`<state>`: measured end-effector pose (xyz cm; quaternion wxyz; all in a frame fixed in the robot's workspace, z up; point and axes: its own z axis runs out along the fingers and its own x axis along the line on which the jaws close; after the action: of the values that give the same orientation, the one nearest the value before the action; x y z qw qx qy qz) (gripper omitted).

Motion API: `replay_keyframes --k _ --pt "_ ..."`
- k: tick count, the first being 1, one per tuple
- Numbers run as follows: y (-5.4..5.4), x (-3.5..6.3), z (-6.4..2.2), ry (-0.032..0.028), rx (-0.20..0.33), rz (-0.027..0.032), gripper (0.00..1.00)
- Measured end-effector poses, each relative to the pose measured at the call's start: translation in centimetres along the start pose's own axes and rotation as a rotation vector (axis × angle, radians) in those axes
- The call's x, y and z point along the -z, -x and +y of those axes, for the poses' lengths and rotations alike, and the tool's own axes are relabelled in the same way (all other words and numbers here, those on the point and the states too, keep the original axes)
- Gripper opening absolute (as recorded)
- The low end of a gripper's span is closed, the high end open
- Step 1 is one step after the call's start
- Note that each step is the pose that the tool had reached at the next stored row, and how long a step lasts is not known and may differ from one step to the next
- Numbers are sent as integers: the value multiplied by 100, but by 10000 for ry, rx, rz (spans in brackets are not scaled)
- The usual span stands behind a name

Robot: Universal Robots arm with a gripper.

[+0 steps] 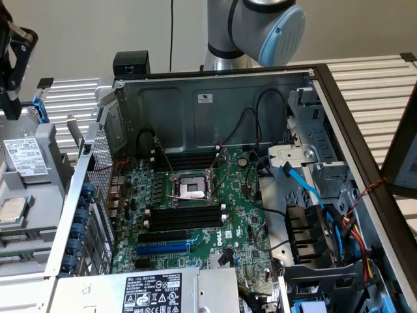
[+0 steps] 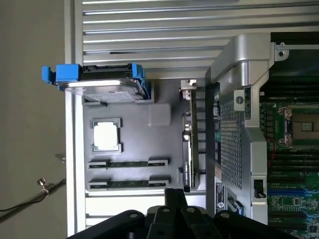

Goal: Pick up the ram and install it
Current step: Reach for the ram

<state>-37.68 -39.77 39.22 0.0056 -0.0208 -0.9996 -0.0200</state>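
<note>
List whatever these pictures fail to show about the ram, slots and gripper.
- Print on the ram: wrist view, too small to read.
- gripper: exterior view, cut off by that view's left edge.
- Near edge of the board: exterior view, hidden behind the labelled box.
- Contacts inside the slots: exterior view, too small.

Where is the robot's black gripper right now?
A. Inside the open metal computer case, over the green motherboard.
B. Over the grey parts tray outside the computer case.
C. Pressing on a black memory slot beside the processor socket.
B: the black gripper hangs over the grey parts tray, outside the open metal computer case that stands beside the tray.
</note>
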Motion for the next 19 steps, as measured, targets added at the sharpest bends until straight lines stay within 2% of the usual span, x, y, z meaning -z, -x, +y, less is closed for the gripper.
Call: replay_keyframes --k 3,10,19 --pt "-58 -2 -2 -18 128 4 10" --pt "-310 -7 -13 -19 181 5 10" --pt "-342 -8 -14 -19 225 7 10"
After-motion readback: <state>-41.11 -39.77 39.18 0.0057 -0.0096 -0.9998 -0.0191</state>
